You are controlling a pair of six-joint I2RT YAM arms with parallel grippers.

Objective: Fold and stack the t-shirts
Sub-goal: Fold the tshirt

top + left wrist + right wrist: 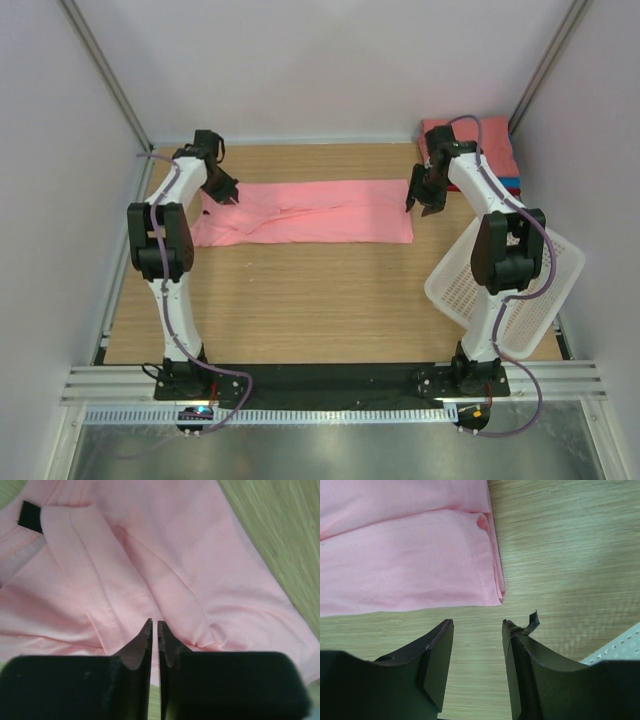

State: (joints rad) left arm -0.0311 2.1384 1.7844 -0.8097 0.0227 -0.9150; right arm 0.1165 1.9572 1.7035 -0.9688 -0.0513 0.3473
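Mid-task: one tee part-folded, stack begun.
Finds pink t-shirt (305, 212) folded lengthwise into a long strip across the far table (300, 310), with crosswise folds and stacking outstanding. Notes folded stack (482, 135) at far right corner. Records left gripper (232, 198) clenched at the strip's left end, pinch on cloth unconfirmed. Records right gripper (419, 203) released, empty, just beside the right end. Sees no tee in basket (525, 290).
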